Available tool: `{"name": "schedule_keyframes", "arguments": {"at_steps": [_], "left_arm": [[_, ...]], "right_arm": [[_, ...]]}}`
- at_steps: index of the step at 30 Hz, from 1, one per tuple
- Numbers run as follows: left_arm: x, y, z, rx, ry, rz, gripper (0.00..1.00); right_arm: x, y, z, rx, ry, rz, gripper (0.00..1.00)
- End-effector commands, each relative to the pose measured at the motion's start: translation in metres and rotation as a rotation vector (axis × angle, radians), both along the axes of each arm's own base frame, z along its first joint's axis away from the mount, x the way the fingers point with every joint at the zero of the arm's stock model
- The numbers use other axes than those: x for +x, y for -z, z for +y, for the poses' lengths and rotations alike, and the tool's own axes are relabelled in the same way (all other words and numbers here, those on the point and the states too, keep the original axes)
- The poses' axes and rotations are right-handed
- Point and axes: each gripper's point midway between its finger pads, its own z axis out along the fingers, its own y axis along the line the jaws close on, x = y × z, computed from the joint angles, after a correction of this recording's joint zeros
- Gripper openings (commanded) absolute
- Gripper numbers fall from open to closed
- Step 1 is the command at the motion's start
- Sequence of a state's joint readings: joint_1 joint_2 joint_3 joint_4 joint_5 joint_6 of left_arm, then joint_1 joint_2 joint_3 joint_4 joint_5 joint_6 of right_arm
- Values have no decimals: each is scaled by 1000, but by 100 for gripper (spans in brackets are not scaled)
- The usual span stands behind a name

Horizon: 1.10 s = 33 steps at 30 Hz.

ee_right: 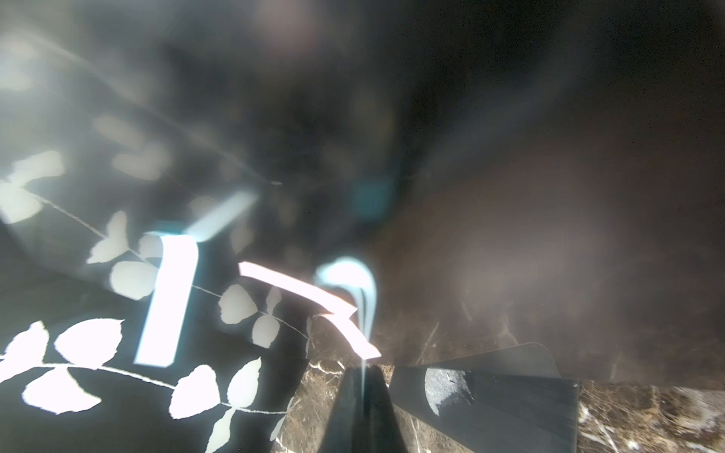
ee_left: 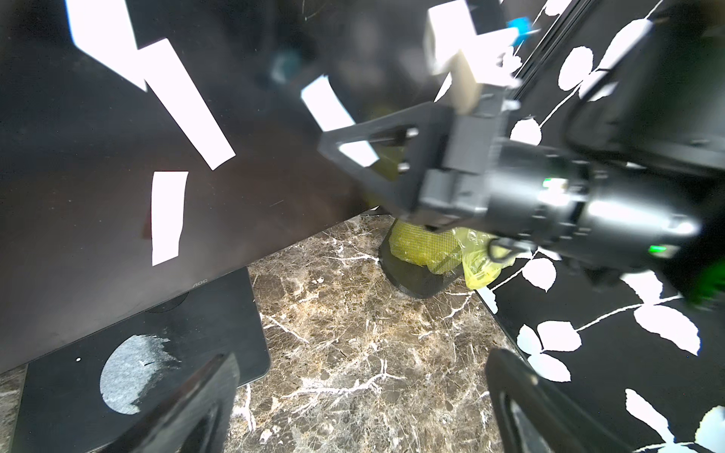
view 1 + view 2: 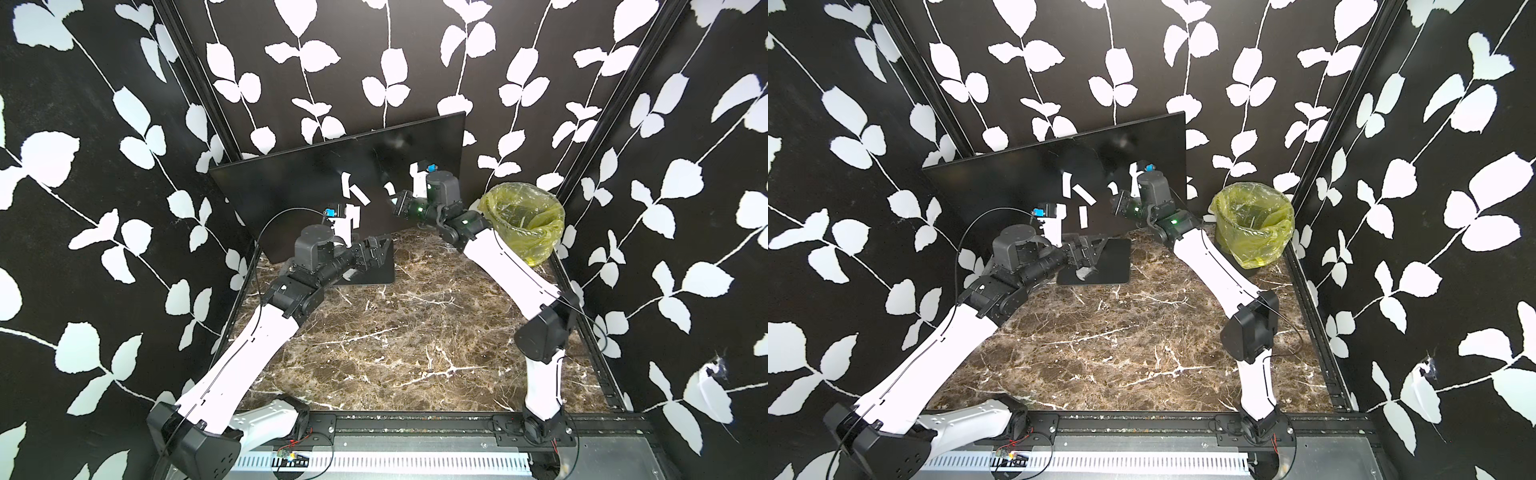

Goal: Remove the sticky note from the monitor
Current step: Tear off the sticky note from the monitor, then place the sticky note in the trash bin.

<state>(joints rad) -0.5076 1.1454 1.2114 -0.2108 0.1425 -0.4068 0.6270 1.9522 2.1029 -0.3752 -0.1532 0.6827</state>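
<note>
Monitor (image 3: pixel 316 183) stands at the far centre of the tabletop (image 3: pixel 415 332), screen dark and glossy and skewed, with its left end nearer than its right. It sits on its black base plate (image 3: pixel 1113 257), which carries a scuffed grey patch (image 2: pixel 129 376). My right end effector (image 3: pixel 397 203) is up against the right half of the screen, well above the tabletop. In the right wrist view its jaws are pinched together, and a pale curled strip, the sticky note (image 1: pixel 347 274), rises from between the tips. The left wrist view shows the same strip running into those jaws. I cannot tell whether the note's far end is touching the glass; that view is blurred. More white strips (image 3: pixel 359 195) show on the screen to the left of the note, one upright, one slanting, one lower down. I cannot say which are paper and which are reflections. My left end effector (image 2: pixel 363 359) hangs low over the base plate, at the foot of the screen, with jaws wide and nothing between them. A mesh bin lined with a yellow-green bag (image 3: pixel 523 220) stands at the far right, just beside my right forearm.
</note>
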Motion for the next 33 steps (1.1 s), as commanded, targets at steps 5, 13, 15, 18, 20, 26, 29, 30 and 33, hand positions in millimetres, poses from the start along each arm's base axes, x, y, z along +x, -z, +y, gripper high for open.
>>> {"name": "schedule_keyframes", "arguments": {"at_steps": [5,13,15,18,20,26,29,30,33], "left_arm": [[5,-20,-5,-44,18,-42,99],[9,-22,-12,-66,33,-41,99],[11,-22,-13,-63,39,-42,99],[12,-22,-16,-70,46,-39,99],[13,-23,-17,-74,51,-39,99],[14,-26,-20,-72,65,-38,99],[13,-27,-19,-60,65,-44,99],[13,-27,-19,-59,64,-44,99],[14,-27,-19,-61,63,-44,99]], "right_arm": [[-5,-24,-83,-52,134,-80,0],[-3,-15,-234,-308,383,-64,0],[0,-13,-269,-370,428,-50,0],[14,5,-312,-479,478,21,0],[22,13,-332,-501,504,60,0],[48,40,-372,-603,560,166,0],[62,51,-382,-647,559,214,11],[65,54,-384,-655,556,229,19],[73,65,-389,-685,553,259,34]]}}
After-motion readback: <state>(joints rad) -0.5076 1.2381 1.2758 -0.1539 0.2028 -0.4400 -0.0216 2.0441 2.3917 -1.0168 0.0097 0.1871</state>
